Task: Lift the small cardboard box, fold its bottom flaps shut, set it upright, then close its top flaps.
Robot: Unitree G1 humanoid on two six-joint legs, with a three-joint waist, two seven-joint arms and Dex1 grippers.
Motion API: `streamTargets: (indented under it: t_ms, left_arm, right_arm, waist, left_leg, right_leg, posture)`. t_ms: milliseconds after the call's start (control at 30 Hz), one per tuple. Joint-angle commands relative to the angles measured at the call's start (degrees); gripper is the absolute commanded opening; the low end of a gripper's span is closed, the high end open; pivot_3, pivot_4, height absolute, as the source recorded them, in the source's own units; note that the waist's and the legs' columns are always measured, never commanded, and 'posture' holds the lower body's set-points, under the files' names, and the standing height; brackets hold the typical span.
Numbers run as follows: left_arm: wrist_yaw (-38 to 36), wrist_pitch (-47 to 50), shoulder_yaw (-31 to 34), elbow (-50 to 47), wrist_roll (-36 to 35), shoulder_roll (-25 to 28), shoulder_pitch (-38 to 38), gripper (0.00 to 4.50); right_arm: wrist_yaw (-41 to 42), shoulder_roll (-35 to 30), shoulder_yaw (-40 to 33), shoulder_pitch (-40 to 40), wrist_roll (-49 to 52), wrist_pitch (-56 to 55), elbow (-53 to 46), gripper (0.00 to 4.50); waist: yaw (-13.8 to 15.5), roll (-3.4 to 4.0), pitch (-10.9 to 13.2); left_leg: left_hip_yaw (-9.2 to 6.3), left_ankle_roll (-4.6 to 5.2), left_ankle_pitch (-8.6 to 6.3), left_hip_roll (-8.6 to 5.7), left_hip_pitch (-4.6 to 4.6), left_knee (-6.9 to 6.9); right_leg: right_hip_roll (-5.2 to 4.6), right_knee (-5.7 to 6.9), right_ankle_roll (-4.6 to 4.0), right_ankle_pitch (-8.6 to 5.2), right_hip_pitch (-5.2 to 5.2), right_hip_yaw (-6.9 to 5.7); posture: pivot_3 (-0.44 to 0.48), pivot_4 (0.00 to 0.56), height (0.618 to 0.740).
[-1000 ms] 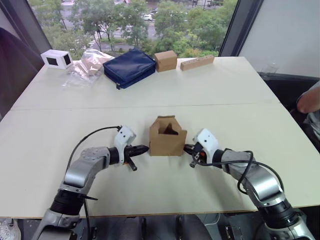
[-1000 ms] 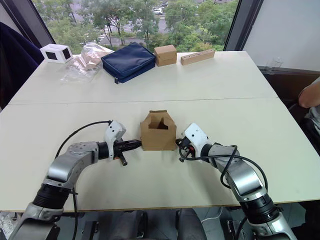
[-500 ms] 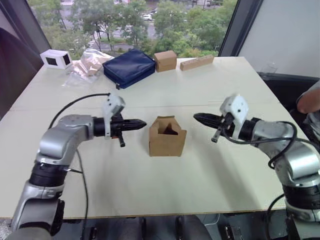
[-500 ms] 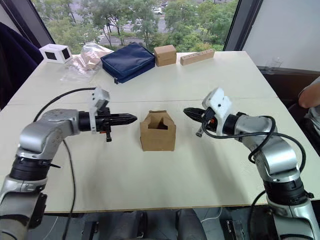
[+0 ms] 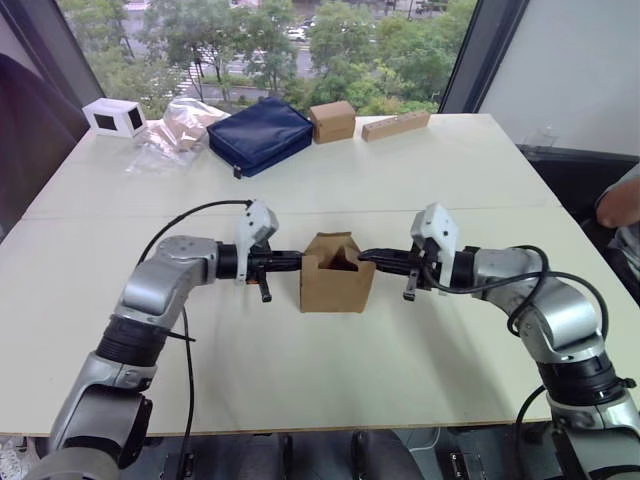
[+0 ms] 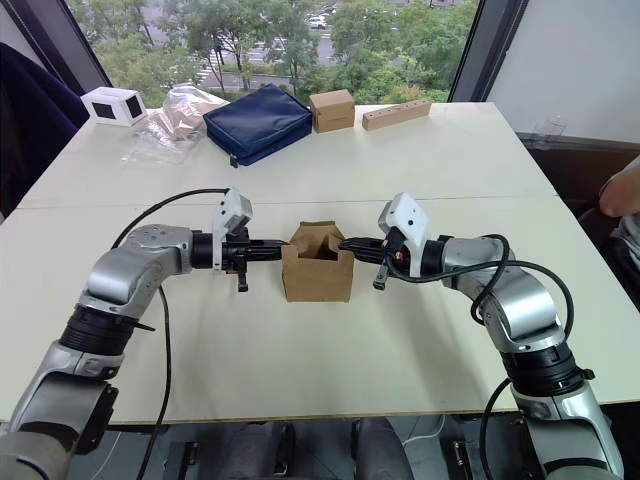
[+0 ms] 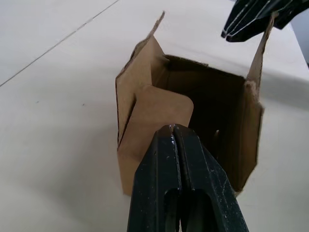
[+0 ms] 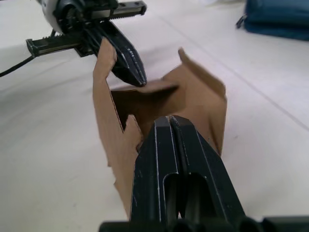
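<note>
Small cardboard box (image 5: pixel 336 275): plain brown carton standing upright on the white surface (image 5: pixel 330 370), directly between the two hands, its open end up. Top flaps (image 7: pixel 159 113): partly raised, none seated; the flap on the left hand's side leans inward over the opening, and the flap on the right hand's side is tipped in under that hand's tips. Left hand (image 5: pixel 296 260): fingers pressed together, holding nothing, tips touching the near flap at the carton's rim. Right hand (image 5: pixel 366 256): fingers likewise closed and empty, tips at the opposite rim, pointing toward the left hand across the opening. Stage, as judged: carton set upright, top closure in progress, the two side flaps being pushed inward from either end. Risks, as judged: the carton is light and unclamped, so uneven pressure from one hand could slide it along the surface or tip it toward the other hand; a tip slipping off a flap edge could let the flap spring back up; both tips driving inward together could meet over the opening or crush a flap into the cavity. Beyond both hands, at the surface's far edge: navy zip pouch (image 5: pixel 258 135), smaller brown box (image 5: pixel 331 121), long tan block (image 5: pixel 395 124), clear plastic bag (image 5: pixel 172 130), small white box (image 5: pixel 113 117).
</note>
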Motion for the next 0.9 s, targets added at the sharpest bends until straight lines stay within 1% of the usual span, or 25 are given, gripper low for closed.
streamTargets:
  t_ms: [33, 400, 700, 800, 900]
  left_arm:
    - [-0.4, -3.5, -0.5, 1.4, 2.1, -0.2, -0.9, 0.02]
    - [-0.6, -4.6, 0.0, 2.4, 2.7, -1.6, -1.2, 0.02]
    - [0.2, -5.5, -0.1, 1.3, 3.7, -2.3, -0.8, 0.02]
    - [1.0, -4.7, 1.6, -0.4, 2.9, -1.7, -1.4, 0.02]
    - [0.9, -0.7, 5.9, -2.4, -1.7, -1.0, -2.4, 0.02]
  right_arm:
    - [1.7, 0.1, 1.7, -1.9, -1.9, -2.9, 2.0, 0.00]
    - [2.4, 2.3, 4.1, -4.0, -5.4, -6.1, 7.9, 0.00]
    - [2.3, 2.8, 3.2, -4.6, -5.7, -6.2, 8.2, 0.00]
    - [1.8, 2.6, 1.5, -4.7, -5.2, -6.7, 8.6, 0.00]
    - [1.3, 2.7, -1.6, -4.7, -3.1, -6.4, 7.9, 0.00]
  waist:
    - [0.0, 0.00, 0.0]
    - [0.1, 0.00, 0.0]
    - [0.0, 0.00, 0.0]
    - [0.0, 0.00, 0.0]
    - [0.0, 0.00, 0.0]
  left_leg:
    - [0.00, 0.00, 0.00, 0.00, -0.01, 0.00]
    - [-0.01, 0.00, 0.00, 0.00, 0.00, 0.00]
    - [-0.01, 0.00, 0.00, 0.00, 0.00, 0.00]
    - [-0.01, 0.00, 0.00, 0.00, 0.00, 0.00]
    - [-0.02, 0.00, 0.00, 0.00, -0.01, 0.00]
  right_leg:
    - [0.00, 0.00, 0.00, 0.00, -0.01, 0.00]
    - [-0.01, 0.00, 0.00, 0.00, -0.01, 0.00]
    - [-0.01, 0.01, 0.00, 0.00, -0.01, 0.00]
    - [-0.01, 0.01, 0.00, 0.00, -0.01, -0.01]
    - [-0.01, 0.01, 0.00, 0.00, -0.02, 0.00]
  posture:
    - [0.000, 0.150, 0.740]
    - [0.000, 0.150, 0.740]
    - [0.000, 0.150, 0.740]
    - [0.000, 0.150, 0.740]
    - [0.000, 0.150, 0.740]
